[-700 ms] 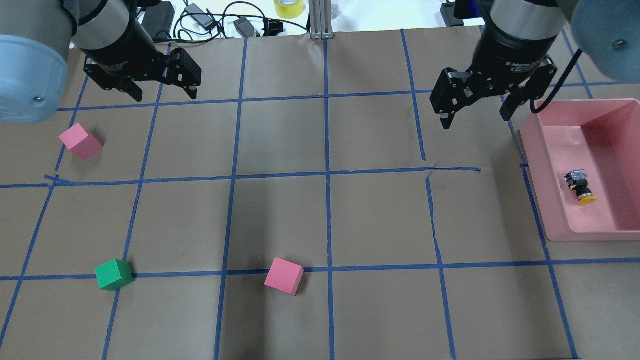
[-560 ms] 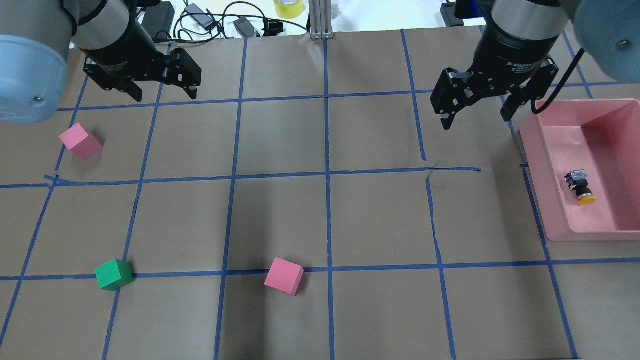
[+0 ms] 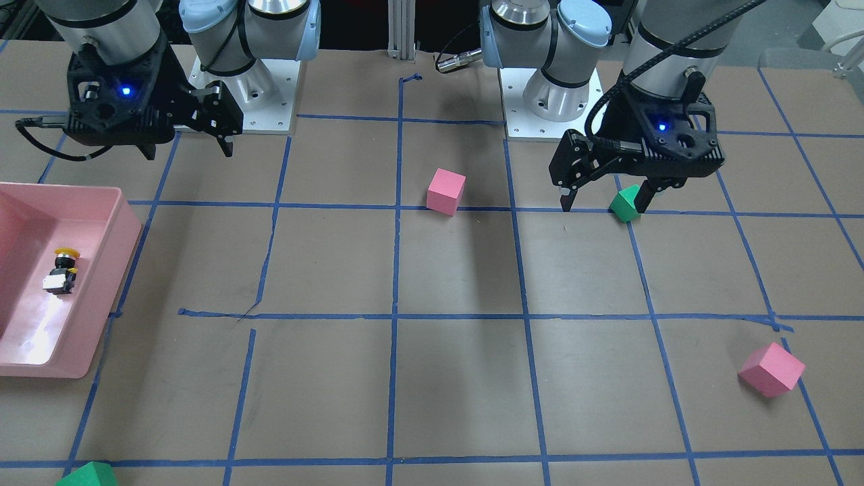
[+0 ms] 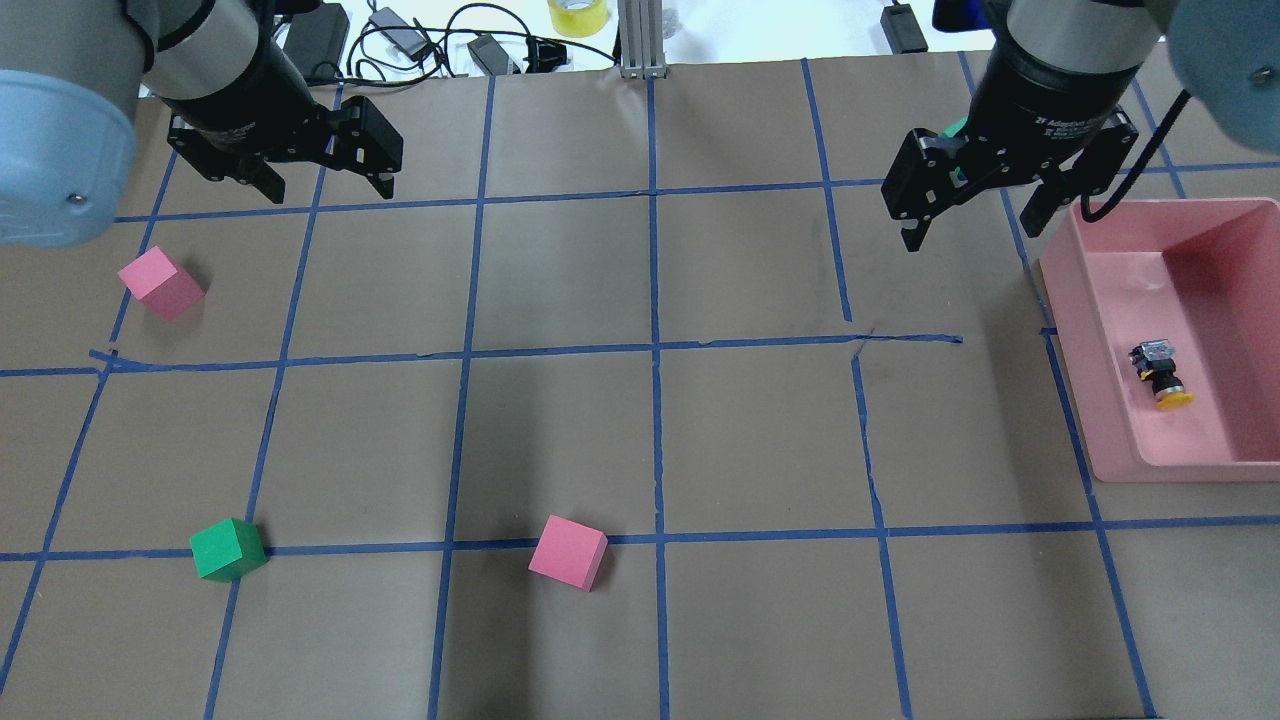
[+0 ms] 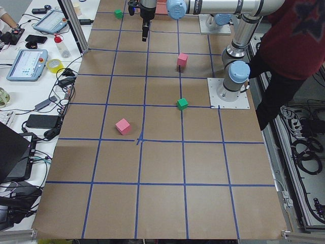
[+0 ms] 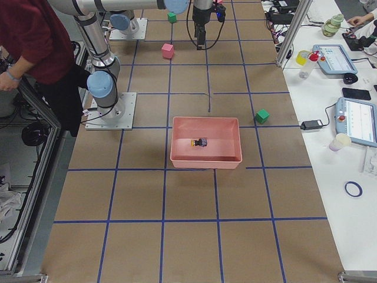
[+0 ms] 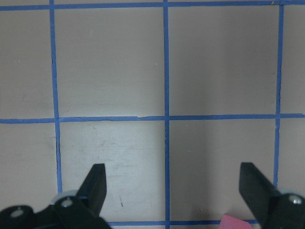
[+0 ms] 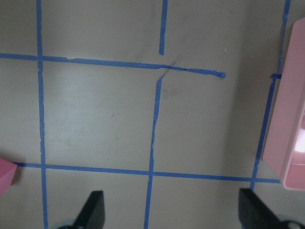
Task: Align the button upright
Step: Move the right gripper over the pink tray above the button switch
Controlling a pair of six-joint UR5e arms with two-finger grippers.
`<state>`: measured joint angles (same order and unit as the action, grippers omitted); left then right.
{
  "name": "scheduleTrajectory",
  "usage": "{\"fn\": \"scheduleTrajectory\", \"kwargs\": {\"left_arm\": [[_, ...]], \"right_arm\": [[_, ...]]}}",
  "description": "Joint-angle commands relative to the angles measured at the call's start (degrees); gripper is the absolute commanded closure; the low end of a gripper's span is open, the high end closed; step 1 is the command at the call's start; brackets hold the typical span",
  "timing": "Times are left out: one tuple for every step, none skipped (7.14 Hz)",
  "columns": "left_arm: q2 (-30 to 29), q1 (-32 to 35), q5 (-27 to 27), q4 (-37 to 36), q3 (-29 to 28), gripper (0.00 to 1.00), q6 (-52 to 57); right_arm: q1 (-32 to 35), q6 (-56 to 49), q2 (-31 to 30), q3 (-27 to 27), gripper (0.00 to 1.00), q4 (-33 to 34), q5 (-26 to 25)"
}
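Collision hazard: we judge the wide-spread right gripper (image 4: 970, 235) may strike the pink bin (image 4: 1085, 375) wall reaching the sideways button (image 4: 1160, 375). The left gripper (image 4: 328, 188) is likewise wide.

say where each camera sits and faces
Front-facing: across the table, facing the robot; bases, left gripper on view's right.
Overhead: behind robot, looking forward-down; right gripper near pink bin.
Exterior left: table's end, along it; bases at right.
Exterior right: opposite end; bases at left.
Left wrist: straight down; open fingertips, pink block.
Right wrist: down; fingertips, bin's edge.
Shared: button in front, overhead, right views.
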<state>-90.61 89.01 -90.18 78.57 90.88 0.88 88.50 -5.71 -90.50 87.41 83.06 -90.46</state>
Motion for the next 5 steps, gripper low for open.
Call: {"fn": "scheduleTrajectory", "kwargs": {"left_arm": [[0.0,-0.1,0.0,0.0,0.0,0.0,0.0],[0.0,-0.1,-0.1,0.0,0.0,0.0,0.0],[0.0,-0.1,0.0,0.0,0.0,0.0,0.0],[0.0,0.0,-0.1,0.0,0.0,0.0,0.0],[0.0,0.0,-0.1,0.0,0.0,0.0,0.0]], "right_arm": [[-1.6,0.3,-0.2,-0.1,0.0,-0.4,-0.5],[-1.6,0.6,-0.2,0.3,0.0,-0.9,-0.5],[-1.7,0.4,0.0,0.3,0.0,-0.8,-0.8],[-1.8,-0.3,0.1,0.5,0.0,-0.2,-0.8],[-3.7,-3.4,0.2,0.6,0.0,0.1,-0.9]]}}
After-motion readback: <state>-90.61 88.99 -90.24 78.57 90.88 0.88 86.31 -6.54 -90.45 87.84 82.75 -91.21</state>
